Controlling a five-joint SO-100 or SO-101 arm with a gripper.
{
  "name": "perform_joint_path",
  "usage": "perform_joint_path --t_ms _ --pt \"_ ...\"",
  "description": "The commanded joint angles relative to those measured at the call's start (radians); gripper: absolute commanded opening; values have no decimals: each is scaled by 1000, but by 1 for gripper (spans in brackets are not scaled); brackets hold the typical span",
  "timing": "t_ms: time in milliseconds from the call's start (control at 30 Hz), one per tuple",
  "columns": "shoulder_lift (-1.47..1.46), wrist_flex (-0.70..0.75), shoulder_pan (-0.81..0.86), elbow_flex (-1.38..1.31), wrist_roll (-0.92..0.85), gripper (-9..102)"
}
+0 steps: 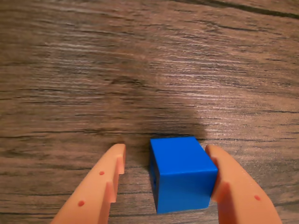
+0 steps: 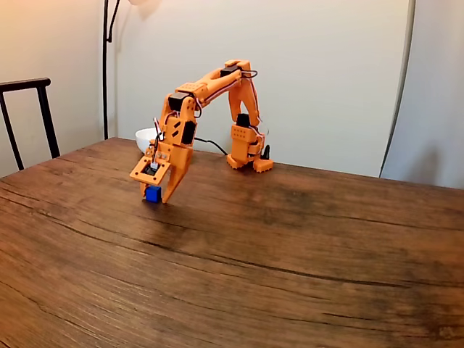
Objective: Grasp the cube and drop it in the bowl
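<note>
Straddling the cube, the two orange fingers stand apart in the wrist view: the right-hand one touches the cube's right face, while the left-hand one stays clear of it with a strip of wood showing in the gap. The gripper is therefore spread around the cube, not clamped on it. The cube rests flat on the counter, its top face level. Being equal on all sides, it has no long axis; it sits turned slightly, so that one vertical edge faces the lower left of the wrist view and both a shaded left face and a brighter front face show. A dark shadow lies on the wood just beyond it.

Seen from the fixed view, the gripper points steeply down with its tips at the counter, and the cube appears as a small blue block between them, low against the wood. Above the fingers the orange arm rises, arches over and comes down to its base near the far edge of the counter, with a dark cable trailing beside it. The bowl stands behind the gripper, towards the far left part of the counter, partly hidden by the arm and apart from the cube. A dark chair back shows at the left edge, and a pale wall closes the scene behind.
</note>
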Motion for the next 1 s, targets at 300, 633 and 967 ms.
perform_joint_path --t_ms 300,633,967 --pt "-2 34 9 6 12 22" --pt "-2 35 9 8 12 17" --pt "-2 69 9 6 12 5"
